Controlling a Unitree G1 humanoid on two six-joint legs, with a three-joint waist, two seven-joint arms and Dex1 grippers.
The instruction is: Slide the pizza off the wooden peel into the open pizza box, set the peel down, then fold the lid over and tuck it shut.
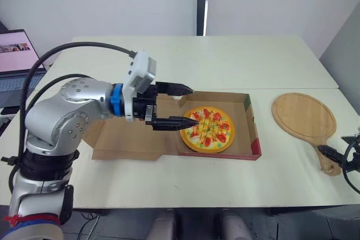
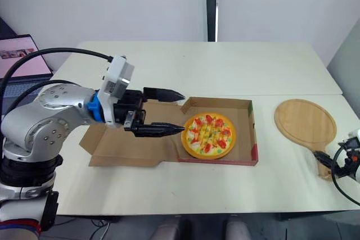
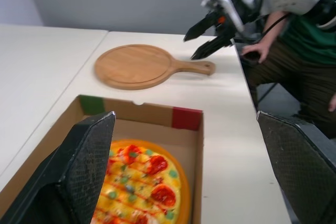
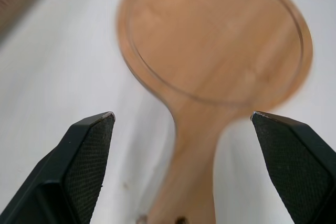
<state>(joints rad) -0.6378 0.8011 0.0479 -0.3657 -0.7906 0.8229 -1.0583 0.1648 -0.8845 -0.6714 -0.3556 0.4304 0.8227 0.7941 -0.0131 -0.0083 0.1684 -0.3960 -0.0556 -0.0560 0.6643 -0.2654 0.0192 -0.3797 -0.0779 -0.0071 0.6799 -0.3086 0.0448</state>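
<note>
pizza sat in pizza box, peel aside | left gripper gaped empty over lid hinge | right gripper gaped empty | lid needed lifting from outer edge

I see a white table under everything. Just off the table's left edge an open laptop stands with its screen lit. A person in green is close beside the table.
</note>
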